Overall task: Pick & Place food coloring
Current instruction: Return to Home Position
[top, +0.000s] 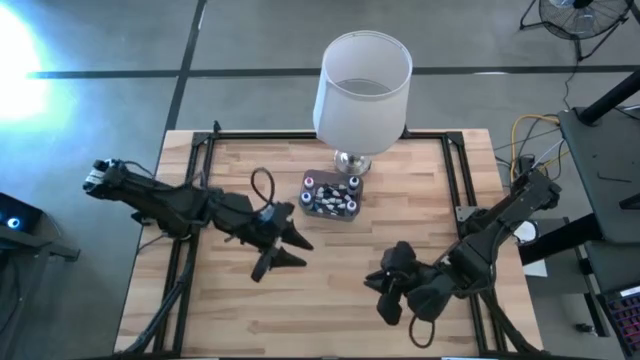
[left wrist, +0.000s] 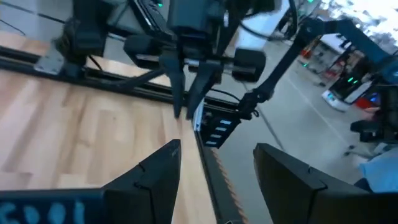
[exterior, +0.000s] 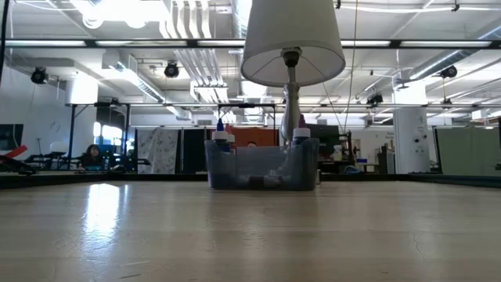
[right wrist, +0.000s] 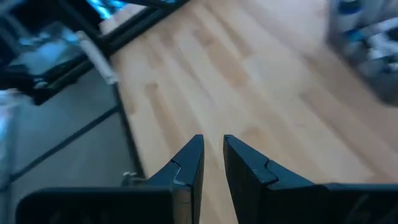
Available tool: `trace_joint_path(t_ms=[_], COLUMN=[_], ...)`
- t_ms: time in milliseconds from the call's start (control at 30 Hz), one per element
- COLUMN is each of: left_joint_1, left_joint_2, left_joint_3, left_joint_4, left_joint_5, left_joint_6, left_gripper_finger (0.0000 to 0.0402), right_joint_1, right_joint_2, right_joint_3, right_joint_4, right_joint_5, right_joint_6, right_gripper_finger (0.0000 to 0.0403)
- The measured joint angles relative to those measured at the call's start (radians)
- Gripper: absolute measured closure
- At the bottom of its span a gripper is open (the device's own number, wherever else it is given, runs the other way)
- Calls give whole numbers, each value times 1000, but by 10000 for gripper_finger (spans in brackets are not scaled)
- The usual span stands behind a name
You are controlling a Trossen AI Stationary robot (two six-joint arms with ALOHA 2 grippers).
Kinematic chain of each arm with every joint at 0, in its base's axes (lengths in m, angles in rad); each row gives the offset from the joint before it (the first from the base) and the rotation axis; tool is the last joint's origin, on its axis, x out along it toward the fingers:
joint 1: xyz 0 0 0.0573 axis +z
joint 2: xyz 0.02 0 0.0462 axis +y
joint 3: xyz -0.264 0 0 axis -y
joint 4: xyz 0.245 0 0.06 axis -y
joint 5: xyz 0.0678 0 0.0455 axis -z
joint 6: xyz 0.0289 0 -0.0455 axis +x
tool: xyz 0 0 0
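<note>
The food coloring bottles (top: 331,194) stand and lie inside a small clear tub (top: 308,186) at the table's middle, just near of the lamp's foot. In the low view two bottle tips (exterior: 221,133) rise above the tub (exterior: 262,168). My left gripper (top: 285,258) hovers near-left of the tub, part open and empty (left wrist: 217,146). My right gripper (top: 385,290) hovers near the table's near-right part, its fingers almost together with only a narrow slit between them and nothing in it (right wrist: 213,142). The tub shows blurred far off in the right wrist view (right wrist: 367,37).
A big lamp with a white shade (top: 362,85) stands on a metal foot (top: 352,162) right behind the tub. Black frame rails (top: 455,180) run along the table's left, right and far edges. Bare wood (top: 330,300) lies between the two grippers and the near edge.
</note>
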Motion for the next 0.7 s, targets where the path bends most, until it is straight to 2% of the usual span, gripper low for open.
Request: trace_joint_path(t_ms=[233, 300, 367, 600, 700], left_joint_1=[-15, -4, 22, 161, 269], left_joint_2=[-68, -114, -172, -397, -460], left_joint_3=[-284, -344, -391, -501, -548], left_joint_4=[370, 417, 414, 341, 314], left_joint_5=[-1, -9, -24, -21, 17], left_joint_6=[-90, -93, -93, -12, -3], left_gripper_finger=[223, 223, 223, 223, 223], right_joint_1=[-35, -58, -81, -166, -261], right_joint_2=[-189, -275, -368, -675, -787], right_joint_3=[-373, -480, -562, -738, -808], right_joint_4=[597, 696, 747, 737, 726], right_joint_5=[-188, -200, -189, -90, -142], right_joint_6=[-187, -224, -257, -434, -432], right_gripper_finger=[346, 346, 346, 346, 346])
